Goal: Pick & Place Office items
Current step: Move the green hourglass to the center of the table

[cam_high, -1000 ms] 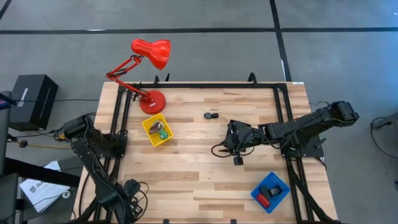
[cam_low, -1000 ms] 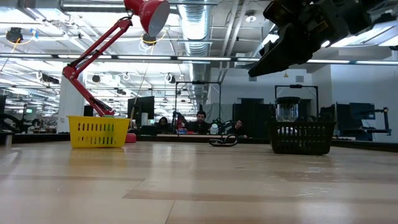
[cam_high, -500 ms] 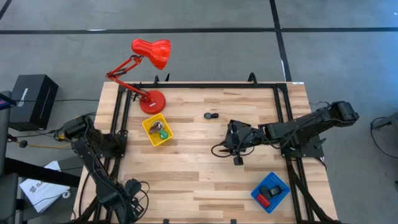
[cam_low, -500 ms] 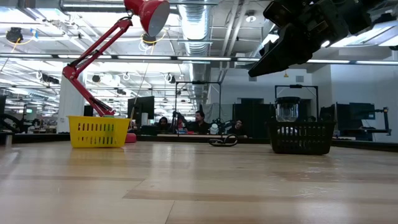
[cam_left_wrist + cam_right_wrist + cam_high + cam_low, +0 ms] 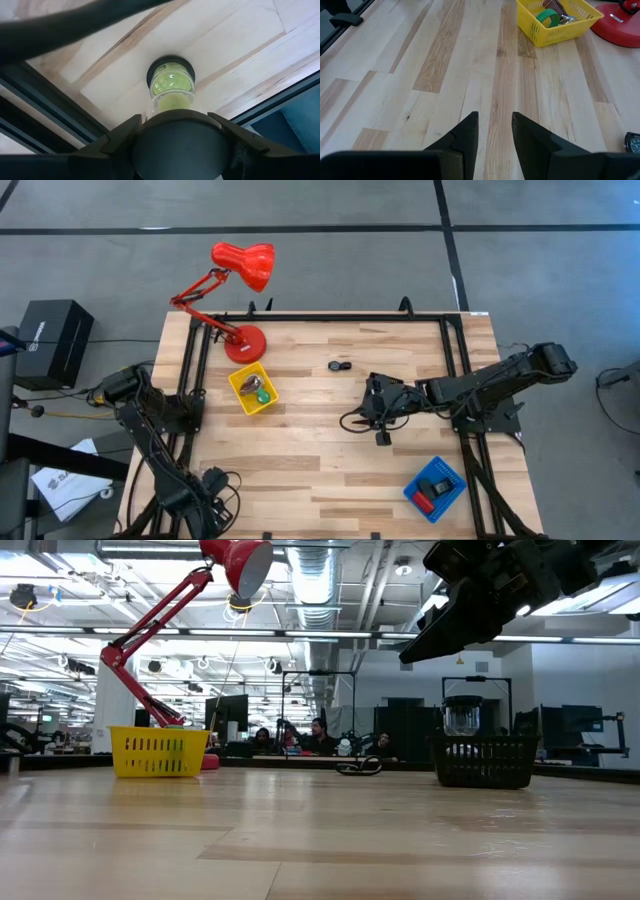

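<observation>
The right gripper (image 5: 371,408) hangs above the middle of the wooden table (image 5: 320,470), clear of the boards; in the right wrist view its two dark fingers (image 5: 468,131) stand a little apart with bare wood showing through the gap and nothing between them. The left gripper (image 5: 207,483) is tucked back at the near left corner of the table, and its fingers are about half open; its wrist view shows a small clear jar with a green content (image 5: 171,91) just ahead of it. The office items lie scattered: a green piece (image 5: 262,395) and silvery bits sit in the yellow tray (image 5: 240,383) at the far left beside the red desk lamp (image 5: 238,272), a small black disc (image 5: 340,365) lies on the boards at the far centre, and a black block (image 5: 436,485) and a red block (image 5: 425,503) rest in the blue tray (image 5: 455,475) at the near right.
</observation>
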